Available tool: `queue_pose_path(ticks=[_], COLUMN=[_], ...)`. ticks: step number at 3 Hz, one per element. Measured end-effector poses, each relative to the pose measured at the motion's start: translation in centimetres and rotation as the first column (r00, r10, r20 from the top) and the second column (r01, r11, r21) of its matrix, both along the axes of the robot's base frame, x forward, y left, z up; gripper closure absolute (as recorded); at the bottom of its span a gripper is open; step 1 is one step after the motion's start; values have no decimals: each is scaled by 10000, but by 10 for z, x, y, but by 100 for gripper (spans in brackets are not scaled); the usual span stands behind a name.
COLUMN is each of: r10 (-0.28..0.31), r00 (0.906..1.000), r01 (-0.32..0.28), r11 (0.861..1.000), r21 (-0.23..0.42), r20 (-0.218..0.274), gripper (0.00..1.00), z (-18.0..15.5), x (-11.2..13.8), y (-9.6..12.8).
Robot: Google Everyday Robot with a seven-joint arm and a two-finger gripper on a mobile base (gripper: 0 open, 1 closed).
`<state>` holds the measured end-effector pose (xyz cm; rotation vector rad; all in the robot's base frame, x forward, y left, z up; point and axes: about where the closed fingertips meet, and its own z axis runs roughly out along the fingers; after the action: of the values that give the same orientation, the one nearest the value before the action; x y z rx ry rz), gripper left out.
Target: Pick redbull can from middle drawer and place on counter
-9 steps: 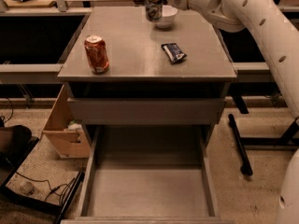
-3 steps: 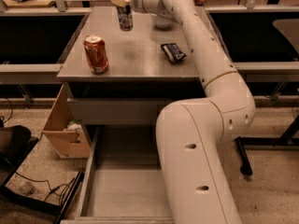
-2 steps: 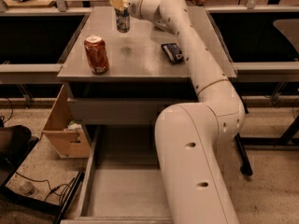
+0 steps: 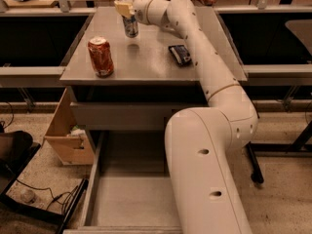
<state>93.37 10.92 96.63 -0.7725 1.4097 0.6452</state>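
The redbull can [image 4: 130, 27], slim and silver-blue, hangs upright in my gripper [image 4: 125, 8] over the back left part of the counter [image 4: 146, 65]. It is a little above the surface, with its shadow just below it. The gripper is shut on the can's top. My white arm reaches from the lower right across the counter to it. The middle drawer [image 4: 131, 199] is pulled out below the cabinet front, and its grey floor is bare where it shows. My arm covers the drawer's right side.
A wider red-orange soda can [image 4: 101, 56] stands at the counter's front left. A dark packet [image 4: 180, 54] lies right of centre. A tan cardboard box [image 4: 68, 130] sits on the floor left of the drawer, with cables [image 4: 44, 199] beside it.
My gripper has carried the can from the counter's back right, near a white bowl, over to the back left. In the last second it has barely shifted.
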Motion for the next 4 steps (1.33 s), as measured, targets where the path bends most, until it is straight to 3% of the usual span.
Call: queue_pose_path(ticks=[1, 2, 3, 4], r10=[239, 180, 171, 172], r00=[9995, 9990, 9990, 9990], r01=[-250, -194, -185, -185], r11=[9984, 9992, 9993, 9993], r21=[-508, -345, -324, -324], r20=[-216, -404, -421, -422], gripper=[100, 100, 82, 51], z=[-10, -16, -16, -16], x=[-8, -8, -8, -8], y=[4, 2, 2, 2])
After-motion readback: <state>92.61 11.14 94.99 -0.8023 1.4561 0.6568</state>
